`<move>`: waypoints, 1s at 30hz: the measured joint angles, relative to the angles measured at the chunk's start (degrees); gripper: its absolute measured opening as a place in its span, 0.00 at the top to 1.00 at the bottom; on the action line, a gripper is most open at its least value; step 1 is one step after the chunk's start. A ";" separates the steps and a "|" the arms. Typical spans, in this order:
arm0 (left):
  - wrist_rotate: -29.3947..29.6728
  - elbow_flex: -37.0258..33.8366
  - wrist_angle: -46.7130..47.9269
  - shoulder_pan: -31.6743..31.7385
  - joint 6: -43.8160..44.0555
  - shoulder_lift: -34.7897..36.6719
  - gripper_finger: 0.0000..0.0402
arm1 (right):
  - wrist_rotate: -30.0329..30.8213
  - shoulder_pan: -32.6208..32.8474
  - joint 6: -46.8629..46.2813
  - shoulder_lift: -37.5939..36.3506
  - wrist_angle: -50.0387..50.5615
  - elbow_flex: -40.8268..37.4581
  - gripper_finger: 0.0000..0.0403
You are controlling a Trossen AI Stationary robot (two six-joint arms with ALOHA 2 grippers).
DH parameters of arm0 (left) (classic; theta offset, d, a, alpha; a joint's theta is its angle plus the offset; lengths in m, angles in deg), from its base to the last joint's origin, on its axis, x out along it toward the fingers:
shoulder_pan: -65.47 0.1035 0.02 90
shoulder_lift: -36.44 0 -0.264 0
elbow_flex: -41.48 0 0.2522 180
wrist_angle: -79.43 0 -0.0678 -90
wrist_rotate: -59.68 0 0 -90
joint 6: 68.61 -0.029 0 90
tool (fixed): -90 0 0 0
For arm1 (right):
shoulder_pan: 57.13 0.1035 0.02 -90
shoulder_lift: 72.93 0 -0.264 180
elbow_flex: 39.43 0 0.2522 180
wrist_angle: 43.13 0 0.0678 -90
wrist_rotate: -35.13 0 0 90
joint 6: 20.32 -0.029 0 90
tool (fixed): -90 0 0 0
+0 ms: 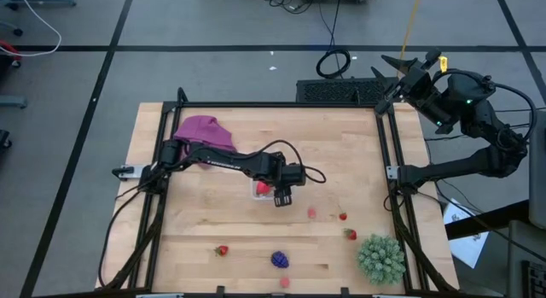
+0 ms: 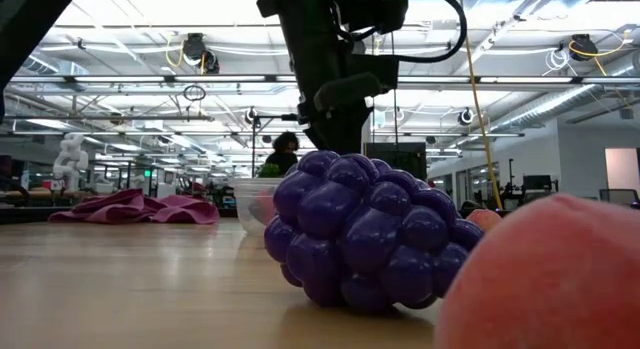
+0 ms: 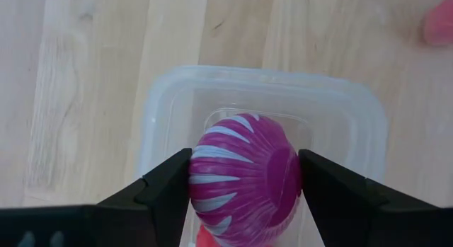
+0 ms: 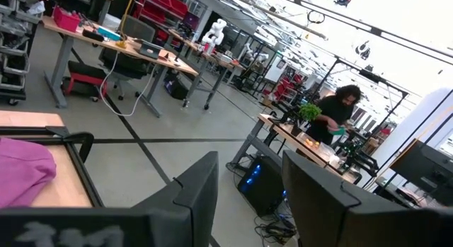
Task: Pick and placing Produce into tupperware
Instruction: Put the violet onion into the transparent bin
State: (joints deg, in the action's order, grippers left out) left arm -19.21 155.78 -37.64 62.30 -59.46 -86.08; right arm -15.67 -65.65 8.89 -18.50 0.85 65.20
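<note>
My left gripper (image 3: pixel 244 180) is shut on a magenta fruit with white stripes (image 3: pixel 244 176), right over the clear tupperware (image 3: pixel 354 127) at the table's middle (image 1: pixel 258 188). A red fruit (image 3: pixel 202 236) lies in the tub under it. Loose on the table are a strawberry (image 1: pixel 222 250), a dark blue-purple grape bunch (image 1: pixel 279 260), pale pink fruits (image 1: pixel 312 213) (image 1: pixel 284 282) and small red ones (image 1: pixel 343 216) (image 1: pixel 351 234). My right gripper (image 4: pixel 248 190) is open and empty, off the table's far right corner (image 1: pixel 394 83). My left gripper pinches the magenta fruit between its two fingers, one on each opposite side (image 3: pixel 202 180). The fingers come from above, pointing down. The fruit is over the tub's open top; whether it touches the tub's bottom I cannot tell.
A purple cloth (image 1: pixel 205 131) lies at the far left of the table. A green spiky plant (image 1: pixel 380 257) stands at the near right corner. In the low view the grape bunch (image 2: pixel 360 234) and a pink fruit (image 2: pixel 550 279) fill the foreground. A person (image 4: pixel 336 112) is far off in the room.
</note>
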 joint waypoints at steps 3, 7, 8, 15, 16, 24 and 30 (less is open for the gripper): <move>0.75 0.00 -0.01 -0.01 0.00 -0.36 0.40 | 0.00 -0.01 -0.07 0.00 0.01 0.00 0.63; 0.76 0.00 -0.09 -0.01 0.33 -0.57 0.40 | 0.00 -0.02 -1.16 0.02 0.02 0.00 0.63; 1.02 0.00 -0.25 -0.01 -0.05 -0.55 0.40 | 0.00 -0.02 -1.14 0.02 0.02 0.00 0.63; 1.19 0.07 -0.44 0.04 0.04 -1.05 0.40 | 0.00 0.00 -1.11 0.02 0.02 0.00 0.63; 1.17 0.09 -0.82 0.04 0.04 -1.49 0.40 | 0.00 -0.02 -1.11 0.02 0.00 0.00 0.63; 0.75 -0.02 -0.76 0.06 -0.21 -2.67 0.40 | 0.00 -0.02 -1.11 0.02 0.02 0.00 0.63; 0.85 0.04 -0.65 0.04 -0.10 -2.62 0.40 | 0.00 0.00 -0.92 0.02 0.02 0.00 0.63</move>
State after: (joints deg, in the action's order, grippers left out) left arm -18.37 155.82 -38.29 62.34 -59.56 -88.70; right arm -15.67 -65.64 7.97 -18.48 0.87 65.20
